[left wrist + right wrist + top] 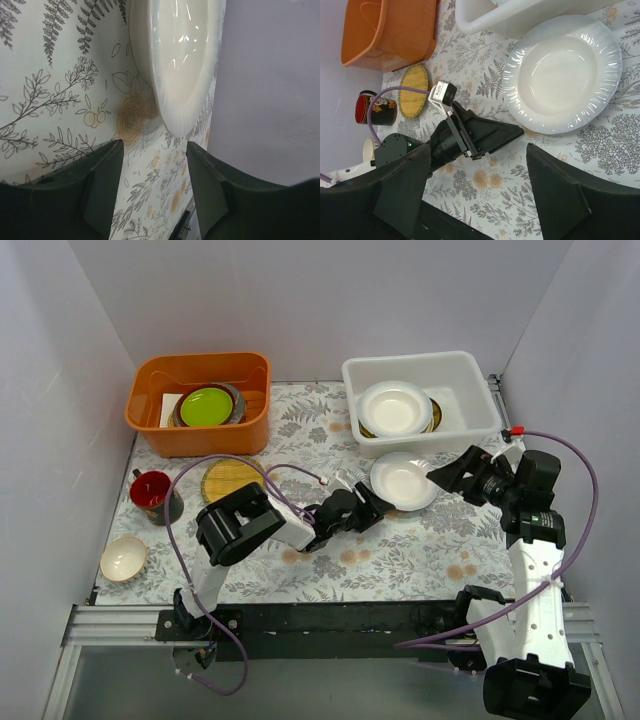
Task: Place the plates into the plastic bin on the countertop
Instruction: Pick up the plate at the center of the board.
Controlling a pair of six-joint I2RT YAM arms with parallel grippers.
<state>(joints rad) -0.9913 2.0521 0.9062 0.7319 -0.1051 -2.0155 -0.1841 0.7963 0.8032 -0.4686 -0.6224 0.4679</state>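
Note:
A white plate (403, 481) (562, 75) (175, 50) lies on the fern-printed countertop (400, 550), just in front of the plastic bin (400, 360) (520, 15). Inside the bin another white plate (394, 406) rests on a yellow one whose edge peeks out. My left gripper (380, 498) (154, 145) is turned on its side at the plate's left rim, jaws apart, and the rim sits just beyond the fingertips. My right gripper (440, 477) (478, 147) hovers open at the plate's right edge, holding nothing. A woven straw-yellow plate (228, 480) (414, 90) lies further left.
An orange tub (198, 400) (390, 32) at the back left holds a lime-green plate on grey dishes. A red mug (152, 492) (375, 109) and a cream dish (124, 558) stand near the left edge. White walls enclose the table.

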